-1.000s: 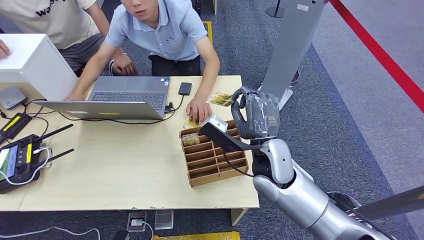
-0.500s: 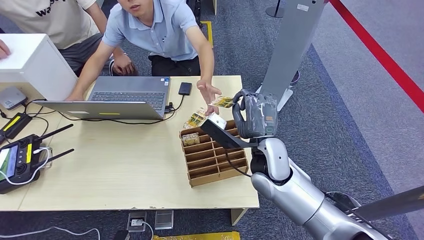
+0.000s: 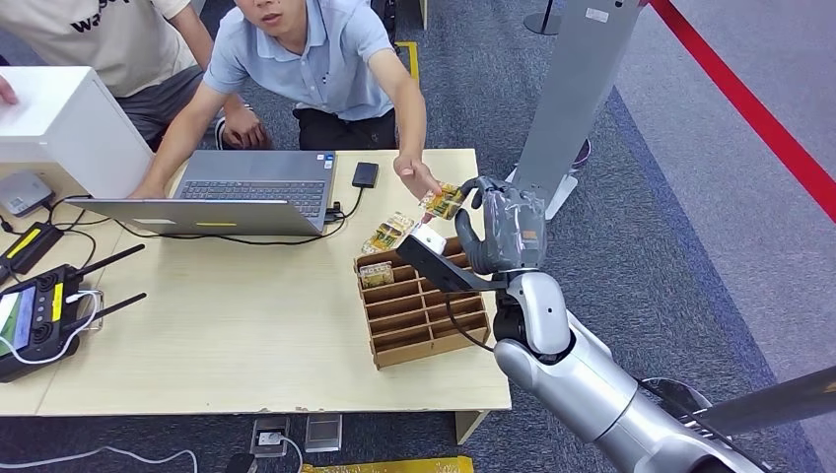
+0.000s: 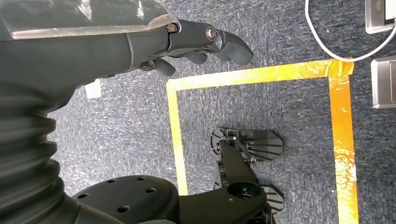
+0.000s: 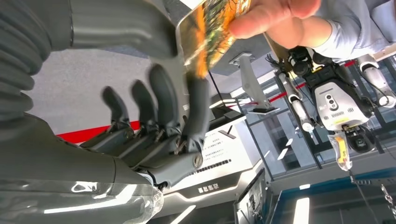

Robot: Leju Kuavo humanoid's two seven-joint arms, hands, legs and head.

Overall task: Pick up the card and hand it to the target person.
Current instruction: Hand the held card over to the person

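My right hand [image 3: 503, 229] is raised over the table's far right corner and has let go of an orange patterned card [image 3: 441, 200], thumb and fingers [image 5: 198, 100] open. The seated person in the blue shirt [image 3: 315, 59] reaches across, and their hand [image 3: 416, 177] grips the same card [image 5: 212, 28]. My left hand [image 4: 201, 39] hangs beside my body above the floor with nothing in it, its fingers loosely extended.
A brown slotted card box [image 3: 424, 307] with a card in one slot [image 3: 376, 275] stands below my right hand. Another card [image 3: 386, 234] lies beside it. A laptop [image 3: 237, 192], a phone [image 3: 365, 174] and a controller [image 3: 39, 315] occupy the table [image 3: 227, 325]. A grey pillar [image 3: 572, 89] stands at the right.
The person's hand lifted off the table near the box, reached over and took the card from my right hand. My right hand opened and shifted only slightly.
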